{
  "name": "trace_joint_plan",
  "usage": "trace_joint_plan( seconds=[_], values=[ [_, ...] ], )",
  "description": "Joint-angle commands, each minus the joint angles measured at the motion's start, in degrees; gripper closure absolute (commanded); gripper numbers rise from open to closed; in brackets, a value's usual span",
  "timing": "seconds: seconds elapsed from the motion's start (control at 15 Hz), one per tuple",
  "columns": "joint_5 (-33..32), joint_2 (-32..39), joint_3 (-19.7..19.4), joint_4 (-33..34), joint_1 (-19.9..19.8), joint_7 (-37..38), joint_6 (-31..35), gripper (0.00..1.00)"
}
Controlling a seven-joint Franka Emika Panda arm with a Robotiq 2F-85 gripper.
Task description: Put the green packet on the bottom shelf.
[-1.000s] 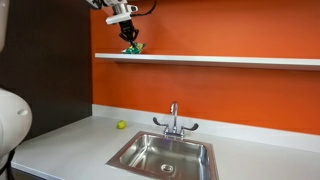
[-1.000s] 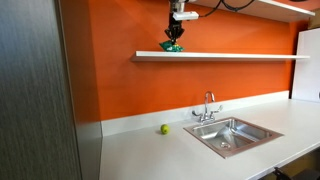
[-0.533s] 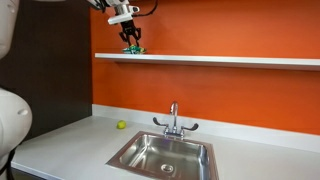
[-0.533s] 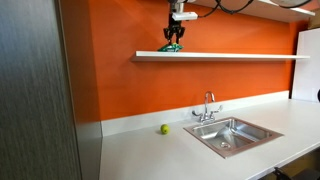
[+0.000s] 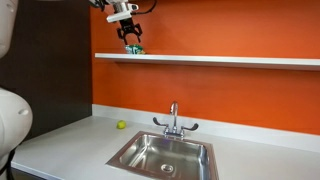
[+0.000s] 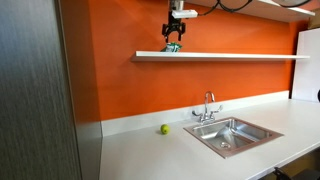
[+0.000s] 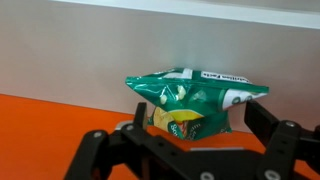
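The green packet point(image 7: 190, 100) is crinkly, with white and yellow marks, and it rests on the white bottom shelf point(image 7: 60, 60). My gripper point(image 7: 197, 108) is open, with one finger on each side of the packet and small gaps showing. In both exterior views the gripper point(image 5: 130, 38) point(image 6: 174, 36) hangs from above over the shelf's end nearest the dark panel, just over the packet point(image 5: 133, 47) point(image 6: 172, 46). The shelf point(image 5: 220, 60) point(image 6: 230, 56) runs as a long thin white board across the orange wall.
Below the shelf, a steel sink point(image 5: 165, 155) point(image 6: 232, 134) with a faucet point(image 5: 174, 118) point(image 6: 208, 105) is set in the pale countertop point(image 6: 150, 155). A small yellow-green ball point(image 5: 121, 125) point(image 6: 164, 129) lies by the wall. A dark panel point(image 6: 40, 90) stands at the counter's end.
The jaws have gone from shut on the packet to wide open. The gripper has lifted slightly, and the packet stays on the shelf.
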Motion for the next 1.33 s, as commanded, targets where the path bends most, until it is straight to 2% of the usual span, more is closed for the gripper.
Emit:
trace_joint_plan(
  seconds=[0.0, 0.4, 0.93, 1.27],
  values=[
    [-0.2, -3.5, 0.3, -3.1, 0.6, 0.5, -1.1, 0.0],
    [0.1, -10.4, 0.3, -11.7, 1.7, 2.8, -0.3, 0.0],
    [0.8, -27.2, 1.0, -33.9, 3.6, 9.1, 0.9, 0.0],
    [3.6, -35.3, 2.9, -46.1, 2.9, 11.5, 0.3, 0.0]
  ],
)
